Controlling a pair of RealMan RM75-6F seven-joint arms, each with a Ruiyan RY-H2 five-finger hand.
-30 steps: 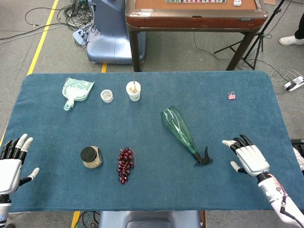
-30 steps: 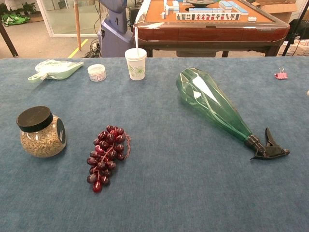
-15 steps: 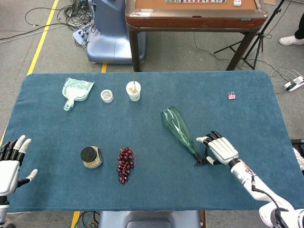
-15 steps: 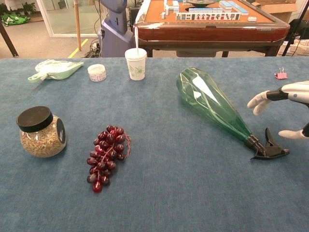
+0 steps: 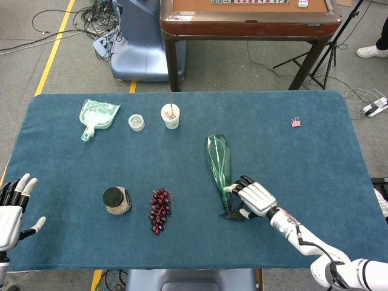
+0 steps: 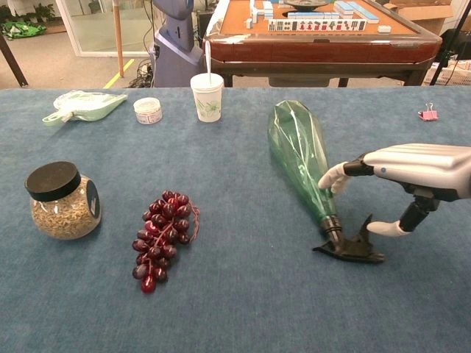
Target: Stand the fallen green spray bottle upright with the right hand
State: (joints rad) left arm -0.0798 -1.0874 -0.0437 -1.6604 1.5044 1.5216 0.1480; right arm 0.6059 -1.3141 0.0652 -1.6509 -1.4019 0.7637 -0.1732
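Green spray bottle (image 5: 218,162) lying flat mid-table, black nozzle nearest robot.

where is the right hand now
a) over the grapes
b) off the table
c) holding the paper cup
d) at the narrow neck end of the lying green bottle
d, the right hand is at the neck of the green bottle, beside its black trigger, and the bottle lies on its side.

no text, label, brand or number can be read in either view. the white paper cup with a green print (image 6: 207,96) shows only a pattern, and the tiles on the brown wooden game table (image 6: 316,24) are too small to read.
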